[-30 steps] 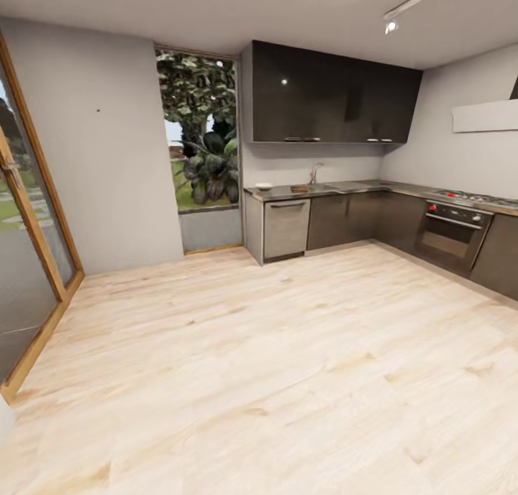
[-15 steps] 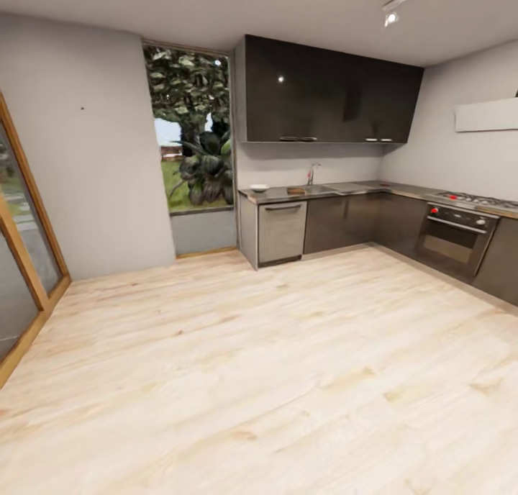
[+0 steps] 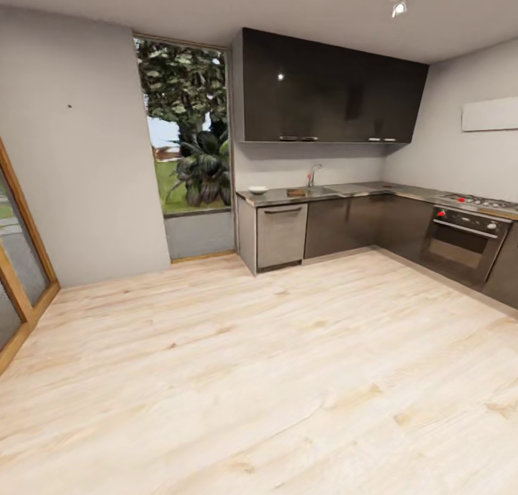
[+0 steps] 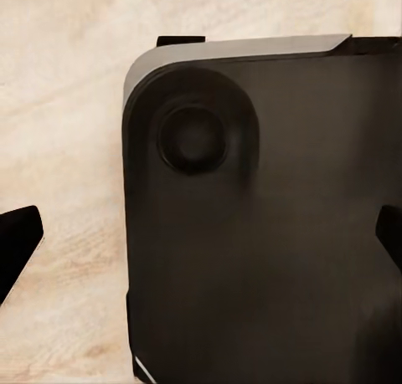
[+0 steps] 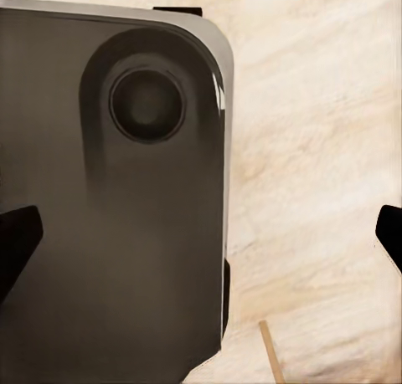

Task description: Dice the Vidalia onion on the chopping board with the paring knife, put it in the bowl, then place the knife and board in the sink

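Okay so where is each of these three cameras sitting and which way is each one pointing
Head view: high on the robot, facing across the pale wood plank floor to the dark corner kitchen, steel sink.
Left wrist view: by the left tool, aimed down at the robot's rounded black base panel.
Right wrist view: by the right tool, likewise downward.
Both wrist views share that panel and floor.

Far off, the countertop (image 3: 273, 196) carries the bowl (image 3: 258, 189), the chopping board (image 3: 296, 192) and the sink (image 3: 321, 190).

Distant countertop (image 3: 345, 191) across wood floor (image 3: 259, 365)
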Robot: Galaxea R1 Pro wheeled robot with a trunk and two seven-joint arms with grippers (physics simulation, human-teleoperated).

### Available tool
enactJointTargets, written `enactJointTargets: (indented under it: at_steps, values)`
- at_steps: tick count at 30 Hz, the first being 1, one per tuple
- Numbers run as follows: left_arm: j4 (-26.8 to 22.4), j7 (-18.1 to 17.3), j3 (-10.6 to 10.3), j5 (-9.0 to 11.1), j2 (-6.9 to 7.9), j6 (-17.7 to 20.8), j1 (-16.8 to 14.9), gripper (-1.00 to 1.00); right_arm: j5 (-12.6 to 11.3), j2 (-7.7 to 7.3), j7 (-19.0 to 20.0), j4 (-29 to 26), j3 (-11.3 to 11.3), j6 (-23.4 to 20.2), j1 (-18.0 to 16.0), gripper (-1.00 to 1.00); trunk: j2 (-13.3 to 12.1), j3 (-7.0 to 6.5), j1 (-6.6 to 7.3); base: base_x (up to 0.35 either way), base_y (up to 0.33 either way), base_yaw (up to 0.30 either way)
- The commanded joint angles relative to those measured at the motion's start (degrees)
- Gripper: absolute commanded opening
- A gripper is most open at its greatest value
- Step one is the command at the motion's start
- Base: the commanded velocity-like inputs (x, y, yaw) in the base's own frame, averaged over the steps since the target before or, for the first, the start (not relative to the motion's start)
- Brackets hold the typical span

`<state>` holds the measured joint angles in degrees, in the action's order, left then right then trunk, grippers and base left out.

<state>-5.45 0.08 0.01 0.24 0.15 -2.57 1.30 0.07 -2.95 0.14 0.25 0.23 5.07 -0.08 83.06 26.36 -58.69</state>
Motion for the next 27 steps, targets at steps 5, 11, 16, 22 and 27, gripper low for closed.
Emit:
enactJointTargets:
  at_steps: [5,11,16,22,27]
  values:
    - [-0.09,0.01,-0.01,0.02,-0.05,-0.08,0.04,1.00,0.02,-0.02,0.03,0.02,0.16,1.29,-0.01,1.00,0.02,0.03,-0.04,0.339,0.000,-0.159]
    - [-0.09,0.01,-0.01,0.02,-0.06,-0.09,0.05,1.00,0.02,0.01,0.03,0.01,0.21,1.42,-0.01,1.00,0.02,0.03,-0.04,0.339,0.000,-0.227]
    - [-0.09,0.01,0.00,0.02,-0.06,-0.06,0.05,1.00,0.10,-0.03,0.03,0.01,0.21,1.50,-0.01,1.00,0.02,0.03,-0.04,0.339,0.000,-0.228]
    - [-0.09,0.01,-0.01,0.02,-0.06,-0.07,0.09,1.00,0.11,-0.04,0.03,0.01,0.21,1.52,-0.01,1.00,0.02,0.03,-0.04,0.339,0.000,-0.092]
    - [-0.09,0.01,0.03,0.02,-0.06,-0.06,0.05,1.00,0.11,-0.03,0.03,0.01,0.21,1.52,-0.01,1.00,0.02,0.03,-0.04,0.339,0.000,-0.011]
